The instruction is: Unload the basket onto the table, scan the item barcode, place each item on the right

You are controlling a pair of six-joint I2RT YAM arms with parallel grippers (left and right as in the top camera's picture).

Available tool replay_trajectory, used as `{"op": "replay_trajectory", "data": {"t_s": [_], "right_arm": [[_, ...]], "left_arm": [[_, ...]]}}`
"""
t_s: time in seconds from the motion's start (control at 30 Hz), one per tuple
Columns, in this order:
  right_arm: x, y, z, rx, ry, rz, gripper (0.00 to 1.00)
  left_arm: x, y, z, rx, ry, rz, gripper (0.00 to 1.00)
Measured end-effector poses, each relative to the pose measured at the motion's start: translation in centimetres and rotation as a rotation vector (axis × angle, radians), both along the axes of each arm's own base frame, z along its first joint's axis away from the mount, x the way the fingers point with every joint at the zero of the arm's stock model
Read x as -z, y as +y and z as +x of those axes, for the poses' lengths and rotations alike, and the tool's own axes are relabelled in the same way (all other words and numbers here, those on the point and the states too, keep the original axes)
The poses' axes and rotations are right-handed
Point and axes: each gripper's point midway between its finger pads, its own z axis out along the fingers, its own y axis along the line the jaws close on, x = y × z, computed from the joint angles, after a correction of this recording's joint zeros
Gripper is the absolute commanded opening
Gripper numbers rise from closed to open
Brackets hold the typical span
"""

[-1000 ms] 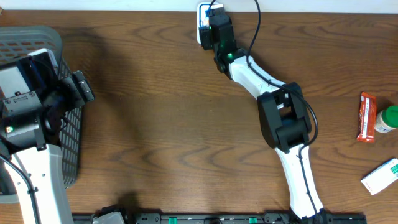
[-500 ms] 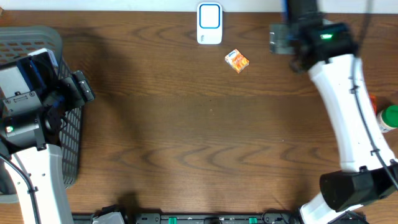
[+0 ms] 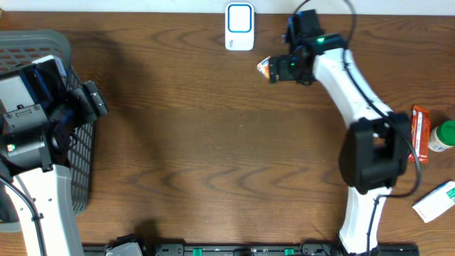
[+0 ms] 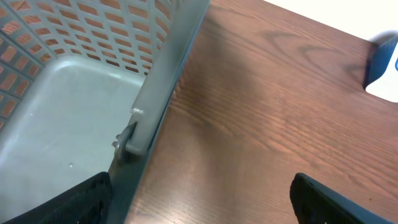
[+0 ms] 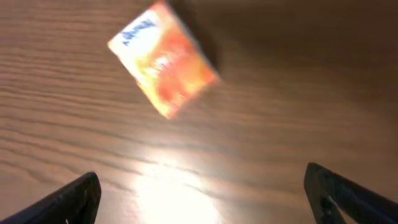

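Note:
The item, a small orange packet point(image 3: 264, 67) with a white and blue end, lies flat on the wooden table just right of and below the white barcode scanner point(image 3: 239, 27). My right gripper point(image 3: 279, 69) hovers over the packet's right side. In the right wrist view the packet point(image 5: 165, 59) lies ahead of the right gripper point(image 5: 202, 193), which is open with only bare table between its fingers. My left gripper point(image 3: 91, 101) is open at the right rim of the grey basket point(image 3: 43, 43), holding nothing.
The basket rim point(image 4: 168, 81) runs between the left gripper's point(image 4: 199, 199) fingers and the table. At the right edge lie an orange-red bar point(image 3: 419, 133), a green-capped bottle point(image 3: 442, 135) and a white and green box point(image 3: 435, 201).
The right arm left the scanner, swung far right with the packet dropped on the table, then came back over the packet with jaws wider. The left arm has not moved.

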Motion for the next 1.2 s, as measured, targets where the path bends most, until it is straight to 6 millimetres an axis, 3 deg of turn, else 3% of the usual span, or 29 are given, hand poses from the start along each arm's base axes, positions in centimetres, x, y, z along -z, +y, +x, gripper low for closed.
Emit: {"op": "replay_trajectory", "data": {"t_s": [0.27, 0.4, 0.6, 0.67, 0.73, 0.83, 1.2], "right_arm": [[3.5, 4.3, 2.9, -0.185, -0.106, 0.016, 0.99], [6.2, 4.3, 4.3, -0.215, -0.148, -0.076, 0.99], [6.2, 3.6, 5.6, -0.230, -0.208, -0.159, 0.97], [6.2, 3.4, 5.7, -0.237, -0.214, -0.176, 0.77], [6.1, 3.2, 5.8, -0.239, -0.218, -0.189, 0.47], [6.1, 2.9, 5.8, -0.235, -0.217, -0.196, 0.24], [6.2, 1.8, 4.5, -0.224, -0.141, -0.216, 0.01]], "left_arm": [[0.0, 0.0, 0.0, 0.000, 0.000, 0.000, 0.91], [0.0, 0.0, 0.0, 0.000, 0.000, 0.000, 0.91], [0.0, 0.0, 0.0, 0.000, 0.000, 0.000, 0.91], [0.0, 0.0, 0.0, 0.000, 0.000, 0.000, 0.91], [0.0, 0.0, 0.0, 0.000, 0.000, 0.000, 0.91], [0.0, 0.0, 0.0, 0.000, 0.000, 0.000, 0.91], [0.0, 0.0, 0.0, 0.000, 0.000, 0.000, 0.91]]}}
